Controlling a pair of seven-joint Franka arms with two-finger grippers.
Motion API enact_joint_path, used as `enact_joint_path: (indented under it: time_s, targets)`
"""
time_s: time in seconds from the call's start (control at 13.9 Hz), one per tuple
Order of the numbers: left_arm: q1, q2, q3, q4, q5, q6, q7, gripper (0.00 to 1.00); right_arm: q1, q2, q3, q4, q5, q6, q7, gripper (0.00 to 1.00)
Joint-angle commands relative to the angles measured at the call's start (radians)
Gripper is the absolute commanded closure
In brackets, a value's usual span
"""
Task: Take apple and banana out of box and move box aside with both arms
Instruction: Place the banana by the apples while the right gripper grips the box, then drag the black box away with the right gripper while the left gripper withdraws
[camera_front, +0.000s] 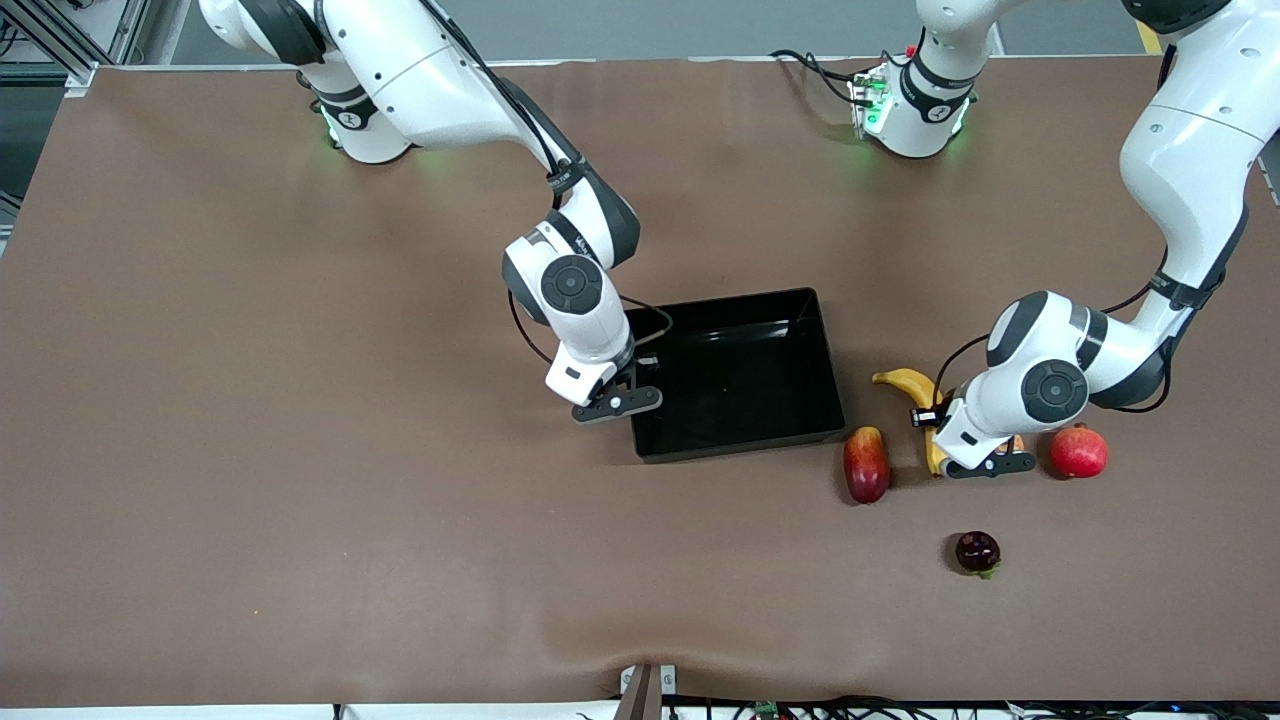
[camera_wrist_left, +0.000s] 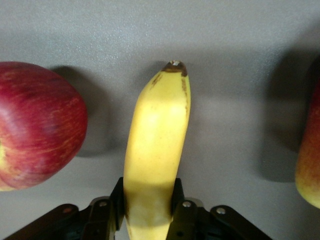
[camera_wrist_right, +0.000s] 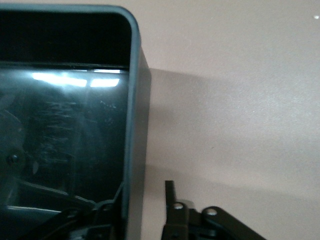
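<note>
Two white arms bend down over the brown table (camera_front: 300, 450). The right gripper (camera_front: 617, 400) straddles the black tray's (camera_front: 740, 375) wall at the right arm's end, fingers parted around the rim. The left gripper (camera_front: 985, 462) is low at the table, fingers (camera_wrist_left: 184, 212) closed on the banana (camera_wrist_left: 156, 150); the apple (camera_wrist_left: 35, 125) lies just beside.

The left gripper (camera_front: 985, 462) hides the banana's (camera_front: 908, 384) middle and most of a small fruit (camera_front: 1016, 443); the tray (camera_wrist_right: 132, 115) is partly hidden by the right gripper.
</note>
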Motion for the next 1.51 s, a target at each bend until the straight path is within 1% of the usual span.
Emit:
enact_joint_path:
  time_s: [0.0, 0.07, 0.22, 0.36, 0.43, 0.5, 0.65, 0.72, 0.87, 1.01, 1.15, 1.23, 1.3, 1.44]
  targets:
    - [-0.001, -0.023, 0.007, -0.005, 0.032, 0.023, -0.014, 0.00, -0.014, -0.023, -0.001, 0.005, 0.015, -0.014, 0.014, 1.00]
    - [0.002, -0.044, -0.007, -0.003, 0.026, 0.021, -0.006, 0.00, -0.020, -0.048, -0.003, -0.007, 0.015, -0.026, 0.013, 1.00]
    - [0.030, -0.121, -0.068, 0.001, 0.012, 0.001, -0.006, 0.00, -0.075, -0.155, -0.003, -0.055, 0.016, -0.092, 0.008, 1.00]
    - [0.085, -0.219, -0.142, 0.018, -0.006, -0.049, -0.004, 0.00, -0.161, -0.258, -0.003, -0.130, 0.016, -0.135, -0.004, 1.00]
    - [0.112, -0.257, -0.183, 0.056, -0.021, -0.106, -0.004, 0.00, -0.205, -0.316, -0.003, -0.188, 0.016, -0.135, -0.021, 1.00]
    - [0.131, -0.271, -0.214, 0.113, -0.044, -0.174, -0.003, 0.00, -0.253, -0.368, -0.003, -0.252, 0.016, -0.126, -0.056, 1.00]
    - [0.139, -0.273, -0.264, 0.255, -0.097, -0.351, 0.003, 0.00, -0.378, -0.457, -0.003, -0.339, 0.016, -0.126, -0.149, 1.00]
    - [0.139, -0.273, -0.284, 0.324, -0.107, -0.435, 0.016, 0.00, -0.437, -0.483, -0.004, -0.366, 0.016, -0.131, -0.217, 1.00]
    - [0.142, -0.285, -0.320, 0.403, -0.114, -0.558, 0.045, 0.00, -0.584, -0.501, -0.006, -0.399, 0.015, -0.135, -0.362, 1.00]
    - [0.151, -0.337, -0.326, 0.438, -0.147, -0.629, 0.081, 0.00, -0.726, -0.490, -0.006, -0.402, 0.015, -0.129, -0.529, 1.00]
    - [0.195, -0.406, -0.327, 0.440, -0.253, -0.634, 0.114, 0.00, -0.843, -0.459, -0.004, -0.396, 0.016, -0.123, -0.625, 1.00]
    - [0.220, -0.440, -0.326, 0.441, -0.314, -0.634, 0.135, 0.00, -0.891, -0.439, -0.003, -0.393, 0.019, -0.122, -0.644, 1.00]
    - [0.244, -0.452, -0.326, 0.443, -0.362, -0.635, 0.167, 0.00, -0.929, -0.420, -0.004, -0.385, 0.022, -0.115, -0.653, 1.00]
    - [0.297, -0.507, -0.324, 0.441, -0.408, -0.680, 0.276, 0.00, -0.997, -0.372, -0.003, -0.371, 0.074, -0.112, -0.712, 1.00]
